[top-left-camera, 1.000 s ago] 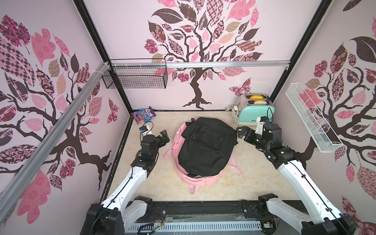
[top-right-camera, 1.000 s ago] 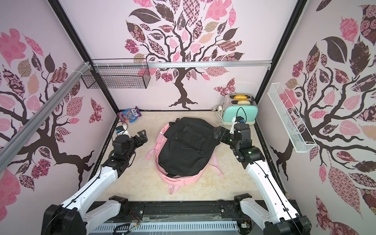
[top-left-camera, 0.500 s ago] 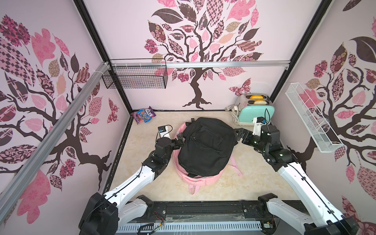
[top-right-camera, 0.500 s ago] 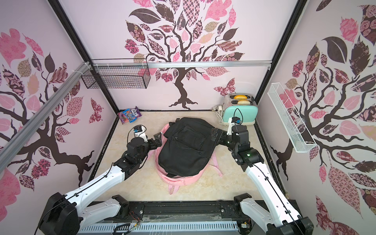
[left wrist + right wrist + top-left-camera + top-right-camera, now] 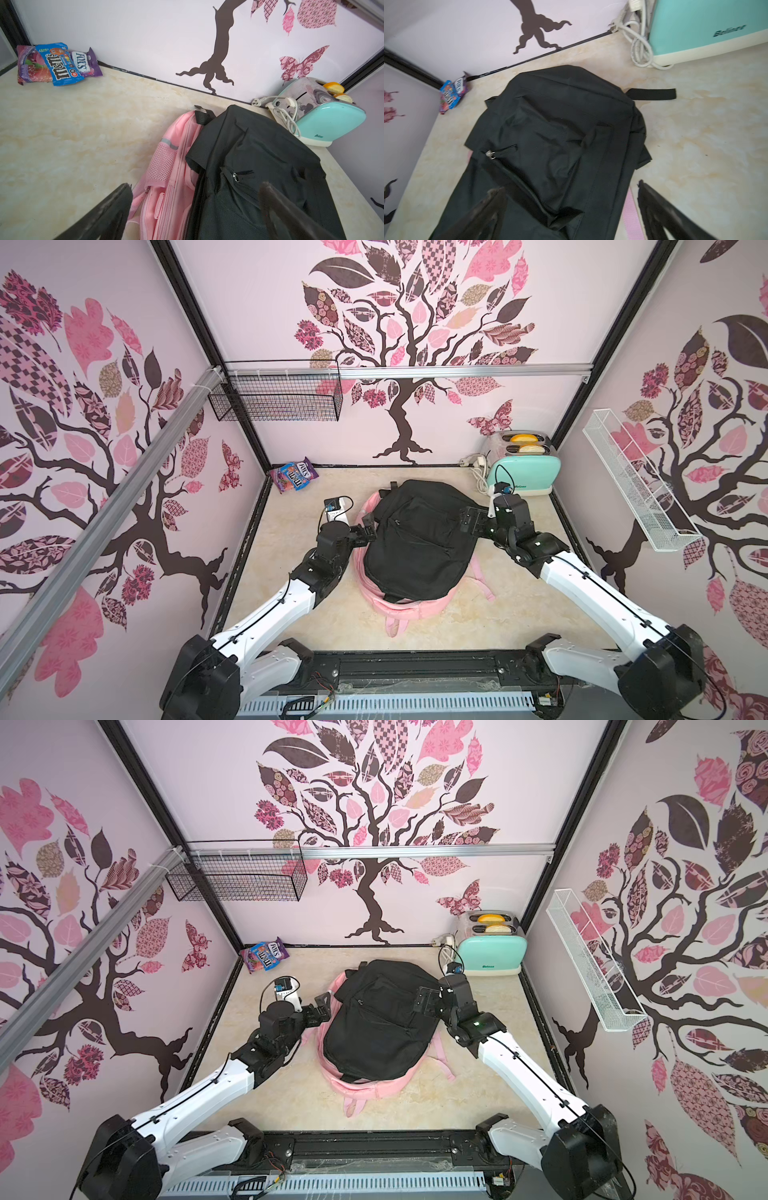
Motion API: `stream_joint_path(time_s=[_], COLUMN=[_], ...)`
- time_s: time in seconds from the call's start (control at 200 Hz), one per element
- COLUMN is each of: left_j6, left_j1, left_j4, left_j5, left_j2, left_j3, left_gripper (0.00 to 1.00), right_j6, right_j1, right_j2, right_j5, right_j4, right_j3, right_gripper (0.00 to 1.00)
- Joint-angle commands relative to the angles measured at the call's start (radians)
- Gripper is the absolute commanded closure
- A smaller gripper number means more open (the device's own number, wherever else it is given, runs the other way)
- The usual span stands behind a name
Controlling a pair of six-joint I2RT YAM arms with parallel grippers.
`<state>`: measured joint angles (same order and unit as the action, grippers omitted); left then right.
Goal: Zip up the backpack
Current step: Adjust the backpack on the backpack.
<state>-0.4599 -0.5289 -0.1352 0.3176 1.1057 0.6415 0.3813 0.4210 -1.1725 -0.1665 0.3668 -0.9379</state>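
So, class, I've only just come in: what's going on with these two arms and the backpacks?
The black backpack lies on top of the pink backpack, covering most of it. The left gripper, open, sits at one side; the right gripper, open, at the other. Neither holds anything; no zipper is gripped.

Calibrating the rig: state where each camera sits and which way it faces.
Top views: high above the base, looking down; both arms show, left pincer and right pincer flanking the black backpack atop the pink backpack.
Left wrist: on the left arm, facing the back wall, toaster and candy bags; its open pincer shows.
Right wrist: on the right arm, facing down over the black backpack; its open pincer shows.
Shared: both wrist views catch the toaster.
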Motion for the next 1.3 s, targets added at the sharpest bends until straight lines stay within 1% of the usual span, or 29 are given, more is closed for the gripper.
stream_joint_path(time_s=[0.0, 0.085, 0.16, 0.19, 0.28, 0.45, 0.52, 0.575, 0.645, 0.705, 0.795, 0.905, 0.98, 1.09, 1.2, 1.296], left_j6=[-0.008, -0.031, -0.080, -0.090, -0.071, -0.052, -0.046, -0.037, -0.017, 0.000, 0.012, 0.012, 0.013, 0.011, 0.002, -0.008], left_j1=[0.010, 0.055, 0.127, 0.150, 0.163, 0.163, 0.163, 0.163, 0.163, 0.163, 0.164, 0.166, 0.166, 0.171, 0.173, 0.173], left_j4=[0.013, 0.021, -0.002, -0.019, -0.057, -0.067, -0.070, -0.072, -0.067, -0.064, -0.061, -0.081, -0.084, -0.087, -0.102, -0.115], left_j5=[-0.011, -0.074, -0.201, -0.233, -0.243, -0.294, -0.308, -0.321, -0.344, -0.366, -0.394, -0.420, -0.421, -0.420, -0.435, -0.481], left_j2=[0.011, 0.016, 0.009, 0.004, -0.011, 0.000, 0.017, 0.037, 0.068, 0.097, 0.143, 0.197, 0.236, 0.274, 0.294, 0.322], left_j3=[0.035, 0.040, 0.019, 0.002, -0.020, -0.014, -0.008, 0.001, 0.017, 0.028, 0.051, 0.066, 0.080, 0.091, 0.099, 0.118], left_gripper=[0.02, 0.02, 0.02, 0.02, 0.02, 0.02, 0.02, 0.02, 0.02, 0.02, 0.02, 0.02, 0.02, 0.02, 0.02, 0.03], right_j6=[0.007, 0.015, -0.014, -0.024, -0.024, 0.059, 0.109, 0.113, 0.111, 0.111, 0.103, 0.162, 0.213, 0.276, 0.327, 0.348], right_j1=[0.000, 0.016, 0.059, 0.073, 0.084, 0.084, 0.084, 0.084, 0.082, 0.080, 0.072, 0.069, 0.069, 0.056, -0.006, -0.075], right_j2=[-0.008, -0.020, -0.033, -0.039, -0.057, -0.076, -0.096, -0.121, -0.144, -0.145, -0.124, -0.140, -0.186, -0.234, -0.218, -0.193], right_j5=[-0.165, -0.274, -0.392, -0.428, -0.479, -0.630, -0.714, -0.735, -0.715, -0.656, -0.482, -0.317, -0.262, -0.233, -0.165, -0.102], right_j4=[0.004, 0.037, 0.054, 0.056, 0.062, 0.147, 0.223, 0.266, 0.271, 0.226, 0.073, -0.047, -0.051, -0.051, -0.117, -0.180], right_j3=[-0.038, -0.056, -0.072, -0.077, -0.091, -0.118, -0.149, -0.179, -0.193, -0.166, -0.077, -0.005, 0.002, 0.024, 0.103, 0.163], right_gripper=[0.01, 0.00, 0.01, 0.00, 0.00, 0.01, 0.01, 0.01, 0.01, 0.01, 0.01, 0.01, 0.01, 0.01, 0.01, 0.03])
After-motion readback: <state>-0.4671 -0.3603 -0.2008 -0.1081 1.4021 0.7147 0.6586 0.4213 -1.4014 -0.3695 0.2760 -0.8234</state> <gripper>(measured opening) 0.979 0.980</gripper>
